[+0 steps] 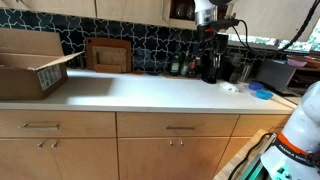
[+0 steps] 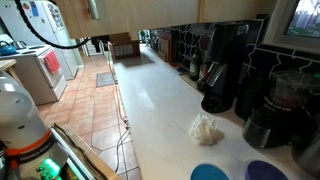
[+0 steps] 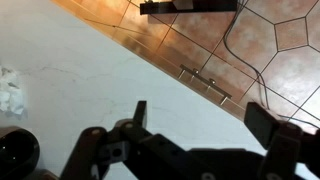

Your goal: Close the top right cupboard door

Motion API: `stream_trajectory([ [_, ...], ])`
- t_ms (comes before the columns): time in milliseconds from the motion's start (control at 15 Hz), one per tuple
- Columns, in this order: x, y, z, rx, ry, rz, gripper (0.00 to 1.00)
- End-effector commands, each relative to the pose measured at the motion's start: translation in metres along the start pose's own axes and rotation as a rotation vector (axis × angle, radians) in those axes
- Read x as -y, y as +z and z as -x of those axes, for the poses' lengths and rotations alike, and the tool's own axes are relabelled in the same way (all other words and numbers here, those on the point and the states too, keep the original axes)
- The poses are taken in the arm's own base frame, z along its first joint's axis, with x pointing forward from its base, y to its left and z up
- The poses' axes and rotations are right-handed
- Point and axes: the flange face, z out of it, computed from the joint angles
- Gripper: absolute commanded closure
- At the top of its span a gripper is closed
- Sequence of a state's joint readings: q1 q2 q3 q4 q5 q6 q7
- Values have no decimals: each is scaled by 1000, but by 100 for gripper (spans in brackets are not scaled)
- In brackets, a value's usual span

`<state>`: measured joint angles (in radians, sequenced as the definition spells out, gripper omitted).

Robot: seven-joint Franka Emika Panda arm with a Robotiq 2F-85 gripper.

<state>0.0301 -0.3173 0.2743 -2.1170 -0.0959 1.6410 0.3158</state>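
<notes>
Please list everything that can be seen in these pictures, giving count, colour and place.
counter: one, white, across the scene
box: one, brown cardboard, at the counter's end
boards: at least two, brown wood, leaning on the backsplash
coffee machine: one, black, on the counter by the wall
wad: one, white, crumpled, on the counter
round things: two, blue, near the wad
drawers: at least two, tan, under the counter
upper cupboards: count unclear, tan, at the top edge
floor: reddish tiles
arm base: one, white
gripper: one, black, open, above the counter
</notes>
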Motion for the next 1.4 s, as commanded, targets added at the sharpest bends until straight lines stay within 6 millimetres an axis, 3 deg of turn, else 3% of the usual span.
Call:
stream_trajectory([
  [0,0,-1,0,1,0,1,0],
  [400,0,-1,0,1,0,1,0],
  [533,-14,-11,17,-46,-2,-29,0],
  [867,-63,-42,77,-246,-32,-96,0],
  [1333,-116,-85,196,-444,171,-111,0],
])
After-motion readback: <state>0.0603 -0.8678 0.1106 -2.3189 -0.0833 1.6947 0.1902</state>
